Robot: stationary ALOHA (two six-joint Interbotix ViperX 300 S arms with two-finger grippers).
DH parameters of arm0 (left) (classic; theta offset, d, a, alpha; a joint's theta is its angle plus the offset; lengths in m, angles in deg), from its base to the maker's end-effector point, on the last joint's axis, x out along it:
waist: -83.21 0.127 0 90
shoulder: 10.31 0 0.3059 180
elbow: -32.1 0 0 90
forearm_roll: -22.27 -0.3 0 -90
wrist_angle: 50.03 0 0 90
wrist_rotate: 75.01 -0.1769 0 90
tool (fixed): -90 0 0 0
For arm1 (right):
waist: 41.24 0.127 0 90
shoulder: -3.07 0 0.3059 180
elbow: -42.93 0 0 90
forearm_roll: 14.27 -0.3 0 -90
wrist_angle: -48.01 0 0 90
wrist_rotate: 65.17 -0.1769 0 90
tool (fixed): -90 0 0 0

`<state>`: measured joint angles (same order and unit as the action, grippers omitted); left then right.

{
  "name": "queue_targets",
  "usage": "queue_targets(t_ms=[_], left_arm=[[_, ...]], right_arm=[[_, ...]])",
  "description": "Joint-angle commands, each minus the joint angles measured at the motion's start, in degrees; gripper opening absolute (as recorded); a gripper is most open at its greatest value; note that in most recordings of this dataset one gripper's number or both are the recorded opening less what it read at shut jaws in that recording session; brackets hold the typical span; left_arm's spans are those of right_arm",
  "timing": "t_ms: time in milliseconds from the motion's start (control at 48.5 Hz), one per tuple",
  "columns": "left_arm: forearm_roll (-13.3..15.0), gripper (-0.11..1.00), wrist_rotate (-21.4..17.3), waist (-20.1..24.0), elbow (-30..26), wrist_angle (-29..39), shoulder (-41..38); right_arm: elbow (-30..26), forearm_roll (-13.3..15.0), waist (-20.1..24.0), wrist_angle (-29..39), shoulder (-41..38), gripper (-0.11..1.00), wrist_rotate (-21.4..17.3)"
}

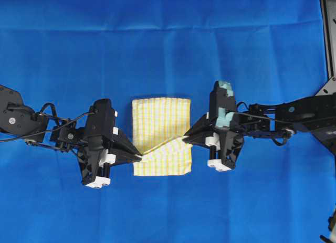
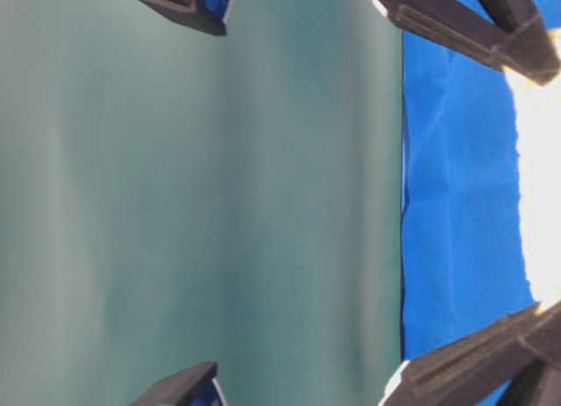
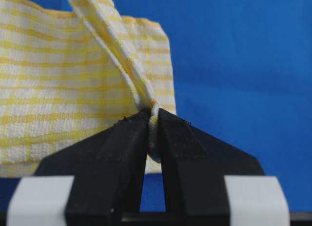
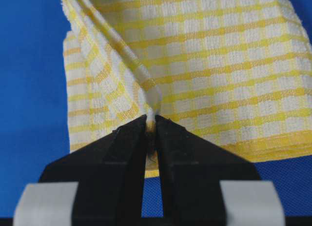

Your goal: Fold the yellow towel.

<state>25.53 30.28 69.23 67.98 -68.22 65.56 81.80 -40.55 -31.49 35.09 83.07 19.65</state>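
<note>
The yellow towel (image 1: 160, 135), checked yellow and white, lies partly folded on the blue cloth at the middle of the overhead view. My left gripper (image 1: 140, 158) is shut on the towel's left corner; in the left wrist view the gripper (image 3: 153, 119) pinches a raised hem of the towel (image 3: 73, 89). My right gripper (image 1: 184, 134) is shut on the right corner; in the right wrist view the gripper (image 4: 151, 124) pinches the hem of the towel (image 4: 204, 65). The held edge hangs lifted between both grippers, above the lower layers.
The large plain blue cloth (image 1: 168, 43) covers the whole table. A metal frame (image 1: 328, 33) stands at the right edge. The table-level view shows a green wall (image 2: 193, 204), the blue cloth (image 2: 456, 204) and parts of both arms.
</note>
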Motion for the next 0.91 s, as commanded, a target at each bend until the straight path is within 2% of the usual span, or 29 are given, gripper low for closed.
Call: queue_targets(t_ms=[0, 185, 597, 659, 700, 824, 886], left_arm=[[-0.2, 0.04, -0.4, -0.9, -0.6, -0.2, -0.4], [-0.1, 0.04, -0.4, -0.9, -1.8, -0.2, -3.7], [-0.1, 0.05, -0.7, -0.7, -1.8, 0.3, -3.4], [-0.1, 0.06, -0.6, -0.6, -1.8, 0.2, -3.3], [-0.1, 0.12, -0.5, -0.6, -1.8, 0.3, -3.2], [-0.2, 0.48, -0.8, -0.7, -2.0, 2.2, -1.1], [-0.2, 0.66, -0.9, -0.6, -1.9, 4.5, 0.8]], right_arm=[[-1.0, -0.2, 0.2, -0.1, -0.4, 0.07, 0.0], [-1.5, -0.2, 1.5, 0.0, -1.2, 0.06, 0.0], [-1.7, -0.2, 2.6, 0.4, -1.2, 0.08, 0.1], [-1.8, -0.2, 2.6, 0.4, -1.2, 0.17, 0.1], [-2.0, -0.2, 2.6, 0.4, -1.2, 0.30, 0.1], [-2.6, 0.0, 2.5, 0.4, -0.8, 0.68, 0.7], [-2.7, 0.2, 2.6, 0.7, 0.2, 0.79, 1.1]])
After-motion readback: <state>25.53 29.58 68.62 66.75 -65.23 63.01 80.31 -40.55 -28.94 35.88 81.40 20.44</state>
